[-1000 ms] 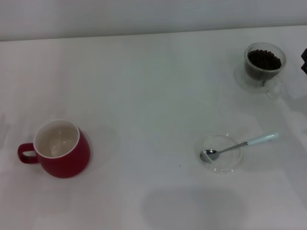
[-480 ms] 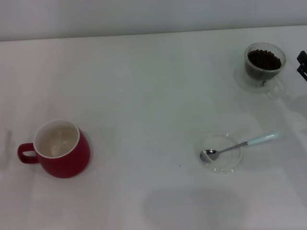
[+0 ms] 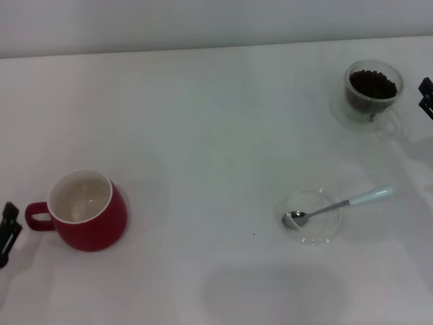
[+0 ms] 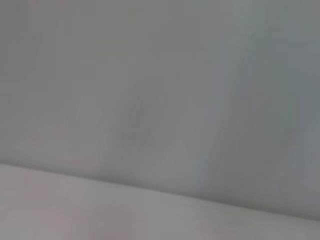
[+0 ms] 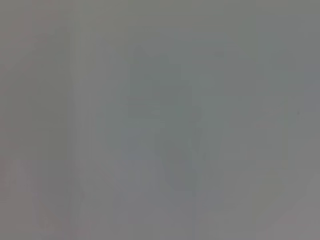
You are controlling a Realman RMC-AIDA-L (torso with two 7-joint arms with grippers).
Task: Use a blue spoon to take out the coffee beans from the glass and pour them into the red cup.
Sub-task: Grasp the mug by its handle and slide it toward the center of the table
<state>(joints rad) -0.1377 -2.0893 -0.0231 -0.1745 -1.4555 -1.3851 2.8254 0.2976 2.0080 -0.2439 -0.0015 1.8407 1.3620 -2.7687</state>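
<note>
The red cup [image 3: 88, 210] stands at the near left of the white table, its white inside bare, its handle pointing left. Just left of that handle, at the picture's edge, my left gripper [image 3: 7, 230] pokes into the head view. The blue spoon [image 3: 337, 206] lies with its metal bowl in a clear glass saucer [image 3: 311, 217] at the near right, its pale handle pointing right. At the far right stands the glass [image 3: 373, 93], holding dark coffee beans [image 3: 373, 84]. My right gripper [image 3: 426, 95] shows at the right edge, beside the glass. The right wrist view shows only blank grey, the left one the line where table and wall meet.
The white table [image 3: 216, 135] ends at a pale wall along the back. A wide bare stretch lies between the red cup and the saucer.
My left gripper has come into the head view at the left edge, next to the red cup's handle. My right gripper has crept slightly further in beside the glass.
</note>
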